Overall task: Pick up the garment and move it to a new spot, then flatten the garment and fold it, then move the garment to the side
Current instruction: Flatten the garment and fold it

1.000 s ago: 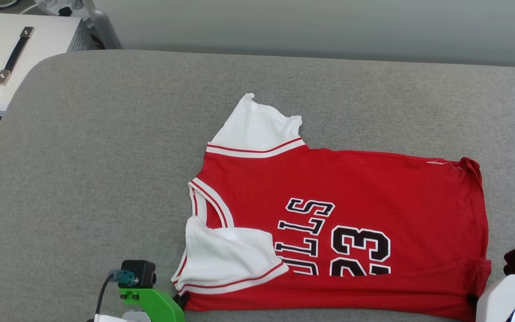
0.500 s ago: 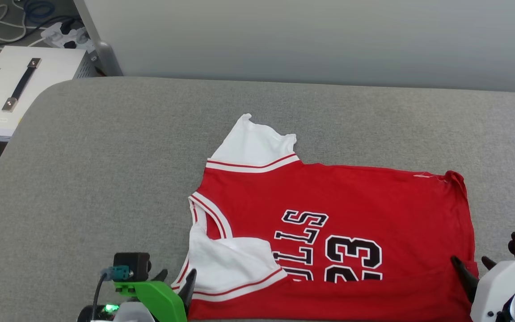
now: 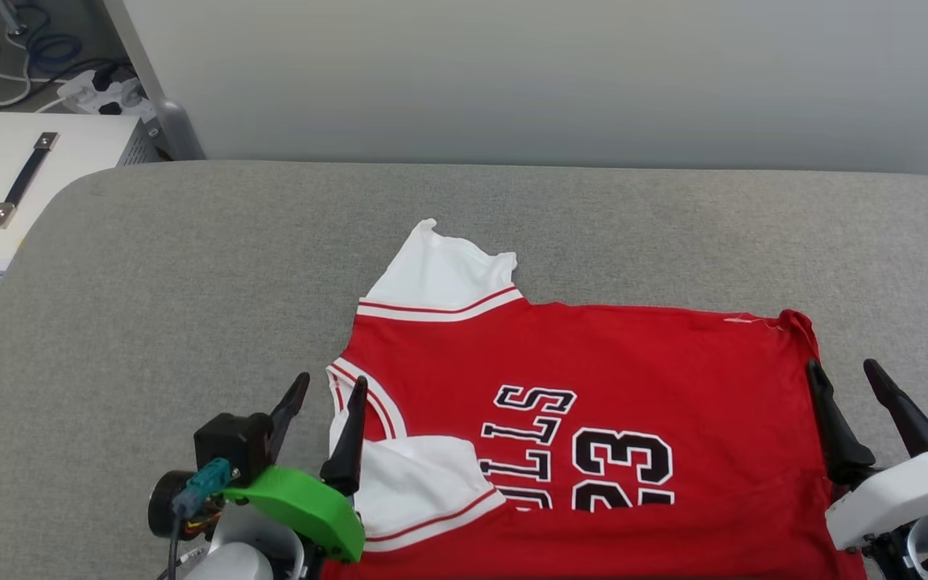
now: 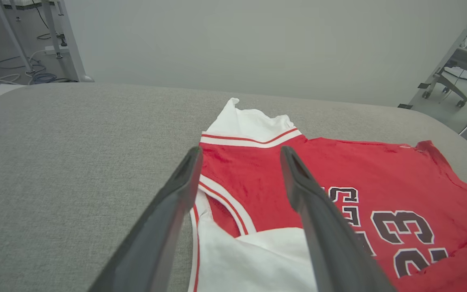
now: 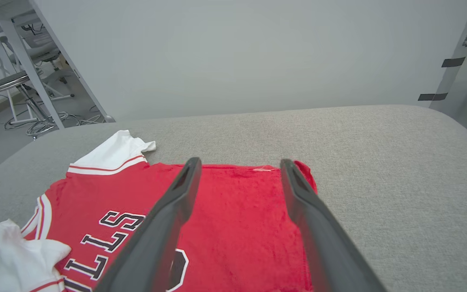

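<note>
The garment (image 3: 633,379), a red jersey with white sleeves and black lettering, lies flat on the grey padded table (image 3: 190,274), neck to the left and hem to the right. Its near sleeve is folded over the chest. My left gripper (image 3: 329,389) stands open above the collar, nothing between its fingers; the left wrist view shows the garment (image 4: 266,178) beyond the left gripper (image 4: 239,154). My right gripper (image 3: 841,369) is open over the hem's right edge, empty; the right wrist view has the garment (image 5: 233,219) under the right gripper (image 5: 237,164).
A white case with a black handle (image 3: 21,177) sits left of the table, with cables and a power strip (image 3: 101,84) on the floor behind it. A grey wall (image 3: 512,72) runs along the table's far edge. Bare grey surface extends left, right and behind the garment.
Both grippers opened, let go of the garment's near edge and rose into view. The camera tilted up, so the whole scene sits lower in the picture.
</note>
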`<state>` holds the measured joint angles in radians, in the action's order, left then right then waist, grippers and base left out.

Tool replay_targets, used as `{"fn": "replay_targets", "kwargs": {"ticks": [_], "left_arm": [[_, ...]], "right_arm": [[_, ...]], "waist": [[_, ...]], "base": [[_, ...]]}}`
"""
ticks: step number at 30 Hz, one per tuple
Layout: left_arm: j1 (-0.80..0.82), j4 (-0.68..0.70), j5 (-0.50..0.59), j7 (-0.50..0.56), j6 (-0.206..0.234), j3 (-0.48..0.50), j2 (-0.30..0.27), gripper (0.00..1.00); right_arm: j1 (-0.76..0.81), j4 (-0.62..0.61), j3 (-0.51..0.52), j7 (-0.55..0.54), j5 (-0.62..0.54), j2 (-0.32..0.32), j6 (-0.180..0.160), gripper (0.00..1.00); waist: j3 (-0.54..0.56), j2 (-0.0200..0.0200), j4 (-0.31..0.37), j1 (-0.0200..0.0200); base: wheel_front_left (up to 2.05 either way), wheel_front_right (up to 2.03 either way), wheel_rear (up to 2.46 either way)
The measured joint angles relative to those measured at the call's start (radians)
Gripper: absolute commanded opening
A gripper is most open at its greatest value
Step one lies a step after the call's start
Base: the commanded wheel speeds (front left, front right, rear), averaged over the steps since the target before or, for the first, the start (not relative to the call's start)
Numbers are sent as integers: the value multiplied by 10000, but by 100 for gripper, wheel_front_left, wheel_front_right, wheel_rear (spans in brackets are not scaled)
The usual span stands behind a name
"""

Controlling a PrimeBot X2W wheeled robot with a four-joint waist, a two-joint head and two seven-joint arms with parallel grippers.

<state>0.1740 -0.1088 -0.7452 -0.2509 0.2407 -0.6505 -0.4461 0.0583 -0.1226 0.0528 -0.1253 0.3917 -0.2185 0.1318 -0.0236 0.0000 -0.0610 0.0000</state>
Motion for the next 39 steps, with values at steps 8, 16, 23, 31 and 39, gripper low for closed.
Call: {"fn": "replay_targets", "kwargs": {"ticks": [8, 16, 23, 31, 39], "left_arm": [[-198, 771, 2274, -52, -731, 1666, 1007, 100], [188, 130, 2974, -52, -1873, 2523, 1383, 100], [2873, -865, 2928, 1522, -2671, 2706, 754, 100], [6404, -2686, 2433, 5839, -3532, 2075, -242, 100], [8426, -4399, 1384, 9064, -3684, 1436, -765, 100]], "right_arm": [[-2, 88, -205, 1695, -192, 385, 0, 100], [-387, 142, -466, 2337, -297, 573, 0, 100], [-1025, -2, -790, 2357, -458, 602, 0, 100], [-1713, -151, -1266, 2378, -502, 846, 0, 100], [-2157, -42, -1695, 2692, -500, 903, 0, 100]], "waist": [[-431, 0, 169, 0], [-1190, 0, 576, 0], [-2029, 0, 1056, 0], [-3109, 0, 1737, 0], [-4055, 0, 2470, 1]], "base": [[0, 0, 0], [0, 0, 0], [0, 0, 0], [0, 0, 0], [0, 0, 0]]}}
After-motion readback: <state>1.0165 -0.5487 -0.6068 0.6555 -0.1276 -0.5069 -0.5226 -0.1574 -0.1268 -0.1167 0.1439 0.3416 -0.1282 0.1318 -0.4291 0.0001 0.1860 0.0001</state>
